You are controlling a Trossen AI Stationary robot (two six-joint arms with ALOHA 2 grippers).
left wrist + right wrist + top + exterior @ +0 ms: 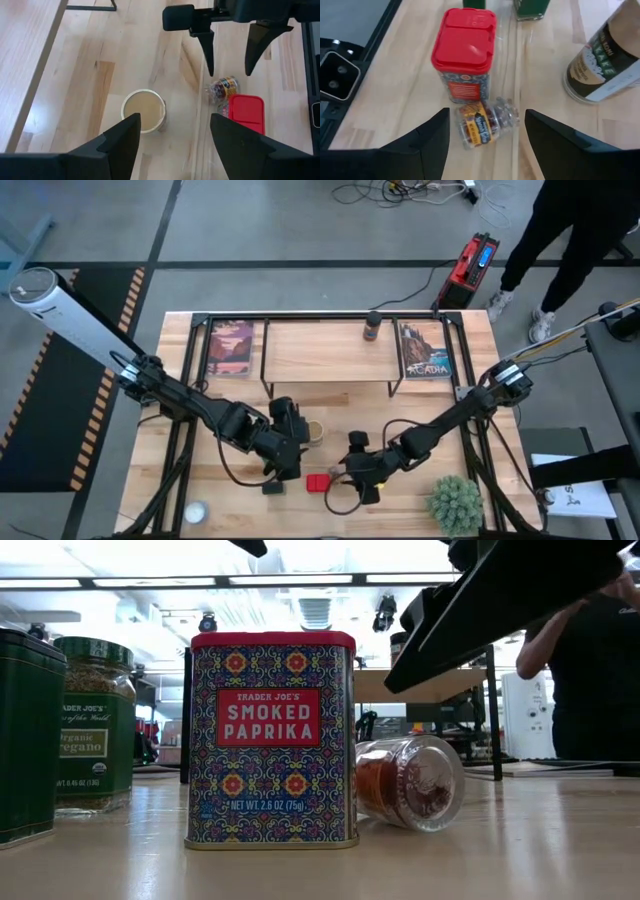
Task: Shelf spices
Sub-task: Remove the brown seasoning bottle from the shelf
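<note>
The tiny clear jar lies on its side on the table beside the upright red square tin. My right gripper hangs open above the tiny jar, one finger on each side, touching nothing. My left gripper is open over the table next to the tan round jar, which stands upright. The green-lidded jar and the small black box stand near the red tin. The dark-capped brown bottle stands on the shelf.
Two picture cards lie flat at the shelf's ends. A green spiky plant sits near the table's near right corner. A person stands beyond the far right corner. The shelf's plank is bare between the left card and the bottle.
</note>
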